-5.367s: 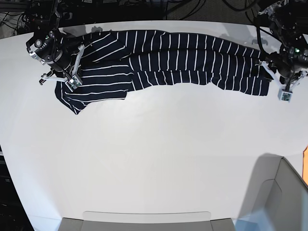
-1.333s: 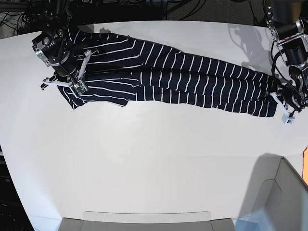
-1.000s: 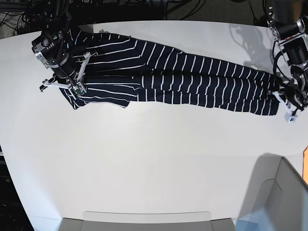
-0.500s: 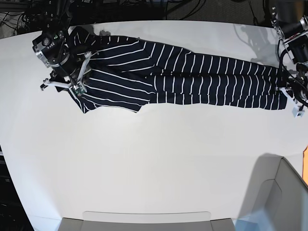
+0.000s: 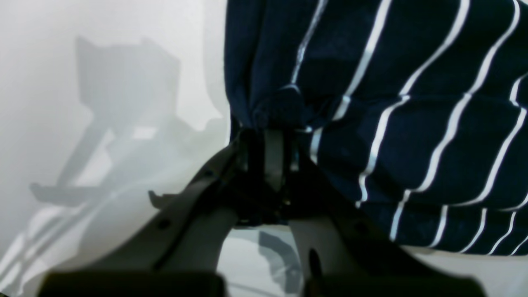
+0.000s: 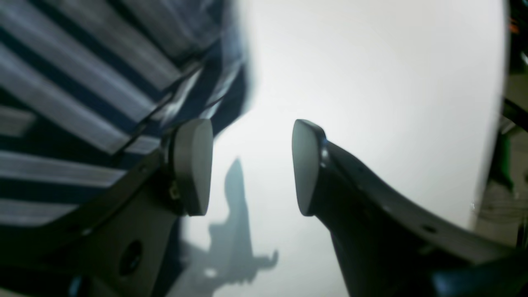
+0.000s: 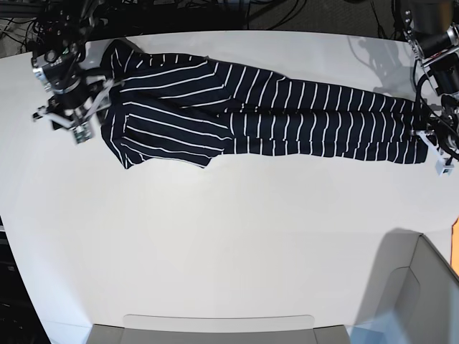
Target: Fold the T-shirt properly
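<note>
T-shirt [image 7: 258, 107] stretched in a long band across the far part of the white worktop [image 7: 229, 244], striped, lying flat with a sleeve flap fanned out at the base view's left end. Left end effector [image 5: 268, 152] pressed together, pinching a bunched edge of the shirt at the band's right end in the base view. Right end effector [image 6: 247, 165] spread, pads [image 6: 194, 165] apart with bare worktop between them, just beside the shirt's edge, holding nothing. Grey bin [image 7: 423, 301] at the near corner.
</note>
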Available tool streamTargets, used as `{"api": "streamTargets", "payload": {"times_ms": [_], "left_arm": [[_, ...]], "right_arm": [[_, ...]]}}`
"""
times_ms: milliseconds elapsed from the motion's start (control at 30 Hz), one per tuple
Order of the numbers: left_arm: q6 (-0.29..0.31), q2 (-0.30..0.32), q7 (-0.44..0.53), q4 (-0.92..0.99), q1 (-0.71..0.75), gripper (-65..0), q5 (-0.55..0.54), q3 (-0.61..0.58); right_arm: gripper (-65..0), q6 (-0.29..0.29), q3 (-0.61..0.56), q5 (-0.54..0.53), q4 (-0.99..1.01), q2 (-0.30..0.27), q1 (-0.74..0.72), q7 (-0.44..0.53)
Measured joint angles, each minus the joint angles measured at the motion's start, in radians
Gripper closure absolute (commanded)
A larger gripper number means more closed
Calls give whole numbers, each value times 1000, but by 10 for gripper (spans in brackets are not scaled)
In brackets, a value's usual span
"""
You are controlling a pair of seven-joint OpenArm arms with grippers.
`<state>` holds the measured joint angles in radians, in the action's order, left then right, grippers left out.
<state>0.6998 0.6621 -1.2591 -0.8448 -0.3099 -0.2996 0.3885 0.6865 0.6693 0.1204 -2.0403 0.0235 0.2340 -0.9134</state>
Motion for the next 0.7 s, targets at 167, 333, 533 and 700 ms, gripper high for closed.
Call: {"api": "streamTargets", "payload": {"times_ms": [167,333,533,700], "left_arm": [[0,-2,-13,-70,10,0,0,0],[0,3,-81,-222,5,0,-4,6],[-1,-2,-136,-408,45,0,-67,6],[4,0,-147,-631,166,0,-287,3]], "right_arm": [[-309,0,57,0,0,5,-34,-4],[-309,0,54,0,0,5,-32,-6],[-309,0,52,1,2,11,-31,-6],[-309,0,50,0,4,11,-29,-4]]}}
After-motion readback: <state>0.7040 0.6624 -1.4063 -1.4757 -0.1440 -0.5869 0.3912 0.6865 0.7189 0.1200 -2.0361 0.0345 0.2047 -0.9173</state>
